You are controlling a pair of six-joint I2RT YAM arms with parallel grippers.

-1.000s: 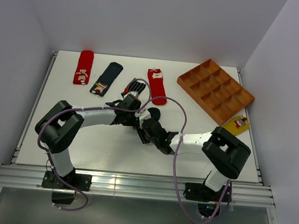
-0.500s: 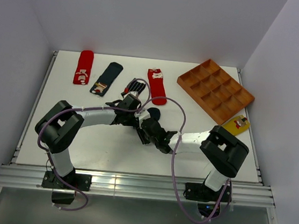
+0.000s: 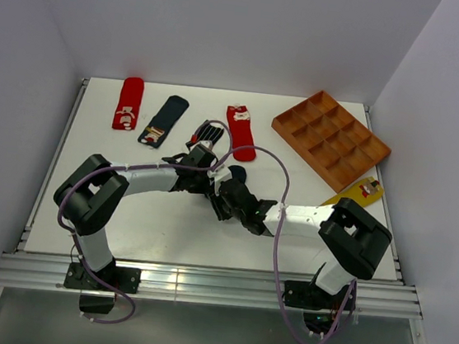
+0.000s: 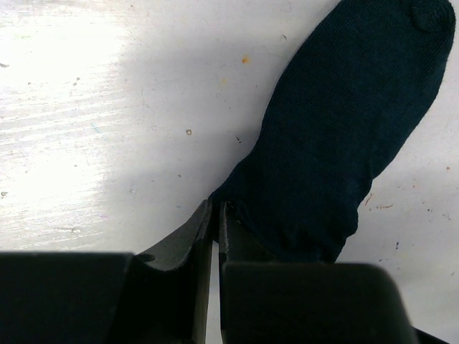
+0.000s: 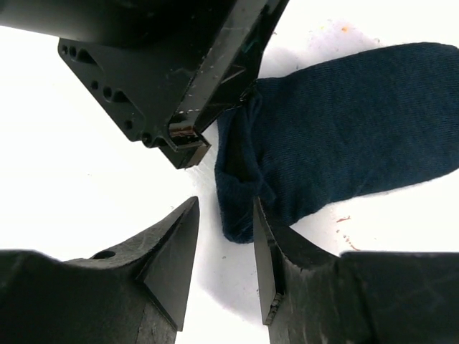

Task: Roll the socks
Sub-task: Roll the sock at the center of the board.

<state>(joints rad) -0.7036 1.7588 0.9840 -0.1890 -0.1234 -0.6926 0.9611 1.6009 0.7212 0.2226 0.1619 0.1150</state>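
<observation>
six socks (image 3: 163, 120), two of them red, lie by one tray (image 3: 330, 139).

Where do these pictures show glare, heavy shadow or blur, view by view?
Left wrist: glare washes out the table at left, a soft shadow lies beside the navy sock, whose knit is sharp; the left pincer is nearly black. Right wrist: the table is blown out to white, the right pincer dark but sharp. Top external: even light, faint shadows, no blur.
</observation>
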